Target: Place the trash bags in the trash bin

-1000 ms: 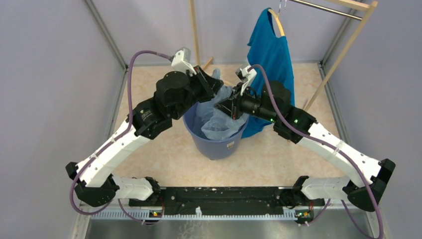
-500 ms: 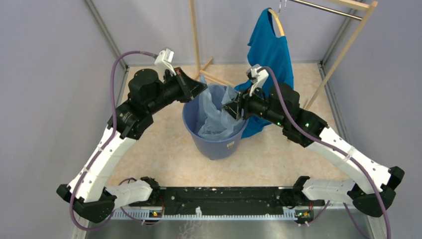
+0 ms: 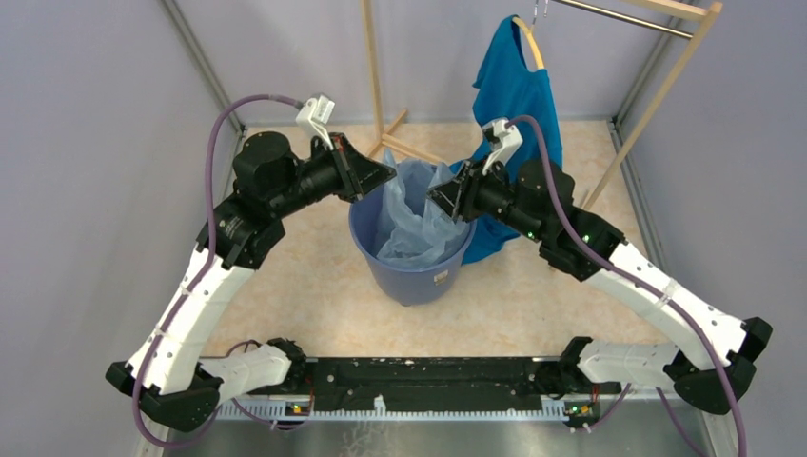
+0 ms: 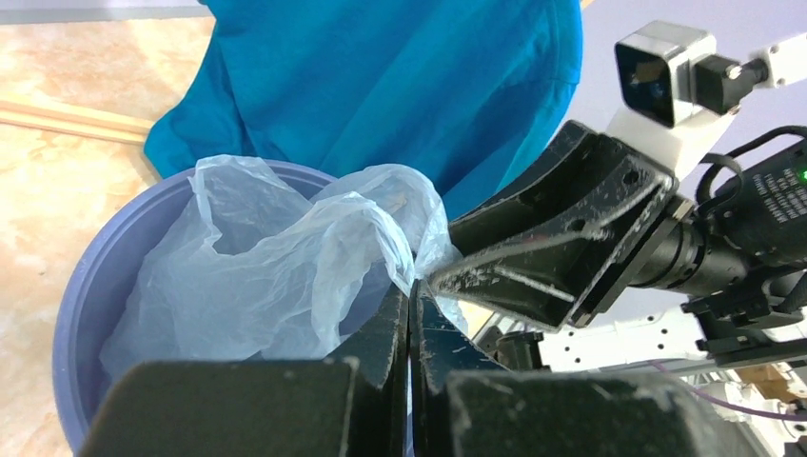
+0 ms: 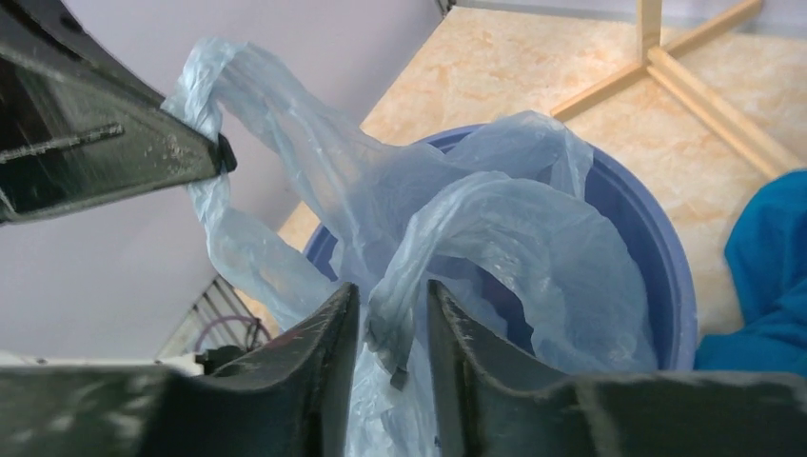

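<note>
Left gripper (image 3: 385,174), bag (image 3: 411,227) leftward; beige tabletop (image 3: 314,309)

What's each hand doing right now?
Left hand: closed, pinching the trash bag.
Right hand: open, with a fold of the bag between its fingers.

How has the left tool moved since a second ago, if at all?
Yes. The left tool has pulled back leftward: earlier it reached over the mouth of the trash bin, now its tip sits at the left rim, shut on the trash bag.
</note>
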